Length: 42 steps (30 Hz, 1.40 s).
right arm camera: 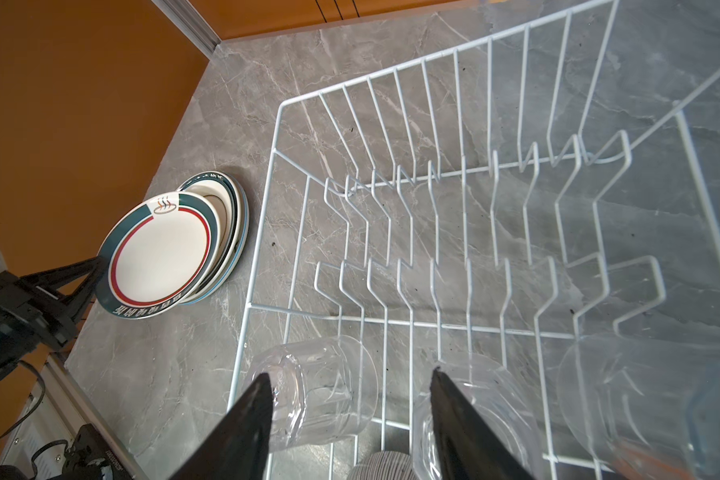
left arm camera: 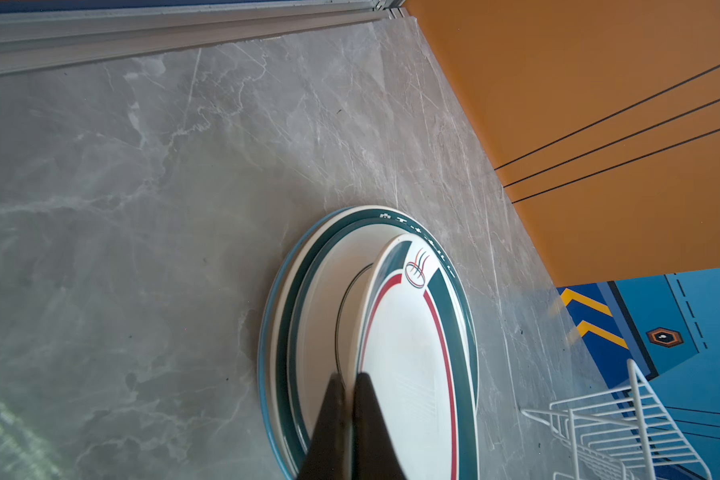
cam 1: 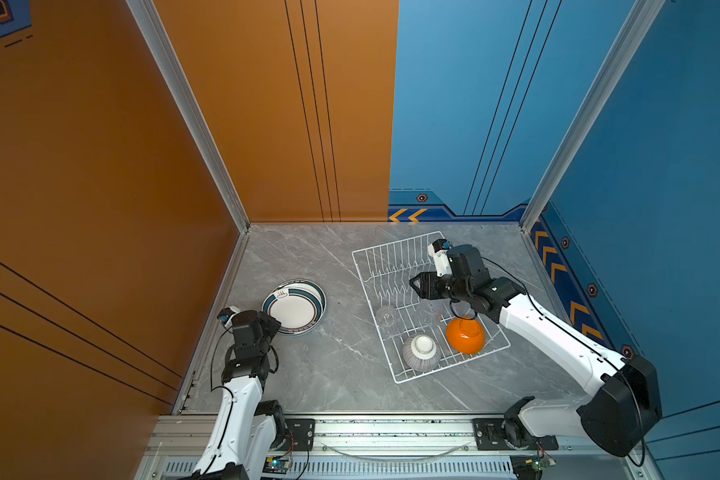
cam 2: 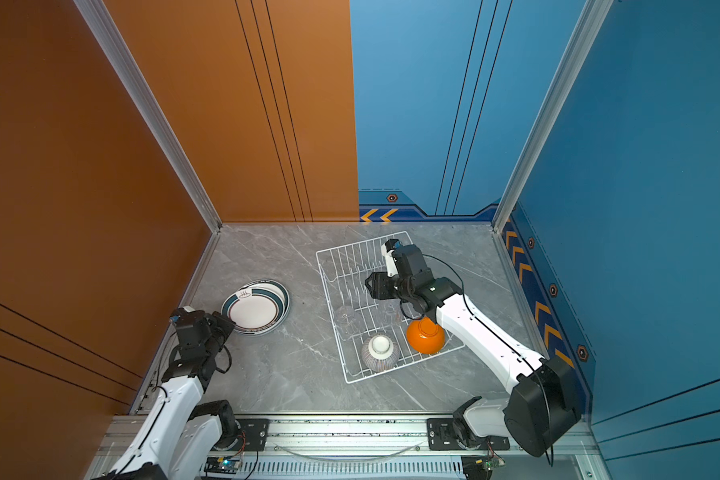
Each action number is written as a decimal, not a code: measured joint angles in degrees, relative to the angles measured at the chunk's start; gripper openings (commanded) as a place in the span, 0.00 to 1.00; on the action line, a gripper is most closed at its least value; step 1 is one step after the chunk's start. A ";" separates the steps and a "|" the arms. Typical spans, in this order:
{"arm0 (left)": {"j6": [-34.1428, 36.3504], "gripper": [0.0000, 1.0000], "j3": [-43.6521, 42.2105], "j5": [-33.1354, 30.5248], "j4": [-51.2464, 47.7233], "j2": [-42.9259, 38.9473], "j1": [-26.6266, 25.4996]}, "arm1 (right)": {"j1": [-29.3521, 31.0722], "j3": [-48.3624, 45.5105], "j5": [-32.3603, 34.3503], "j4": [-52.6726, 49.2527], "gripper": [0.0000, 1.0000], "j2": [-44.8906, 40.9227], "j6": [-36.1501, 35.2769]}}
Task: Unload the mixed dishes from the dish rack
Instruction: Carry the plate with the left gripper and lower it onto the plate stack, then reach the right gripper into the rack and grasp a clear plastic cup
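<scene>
Counter (cam 1: pixel 341 374) holds our plates (cam 1: pixel 317 300), left pincer (left arm camera: pixel 348 380) gripping top plate (left arm camera: pixel 408 357); right pincer (right arm camera: pixel 350 374) gapes empty over tumblers (right arm camera: pixel 321 386), bowls (cam 1: pixel 465 334) in rack (cam 1: pixel 395 242).

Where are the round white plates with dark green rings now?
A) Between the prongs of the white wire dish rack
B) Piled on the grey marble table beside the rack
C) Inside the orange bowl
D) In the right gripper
B: in both top views the round white plates lie piled on the grey marble table, apart from the white wire dish rack.
</scene>
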 measured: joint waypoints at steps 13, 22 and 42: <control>2.51 0.88 0.11 6.32 8.59 9.53 0.57 | 2.40 -1.16 3.80 -1.05 0.61 0.00 0.74; 3.04 0.98 3.93 3.19 -0.26 6.25 -1.68 | 7.87 0.46 10.45 -6.93 0.67 1.62 -0.81; 7.13 0.98 24.63 -3.80 -22.58 3.48 -16.63 | 16.13 20.63 12.92 -23.21 0.91 18.16 -12.20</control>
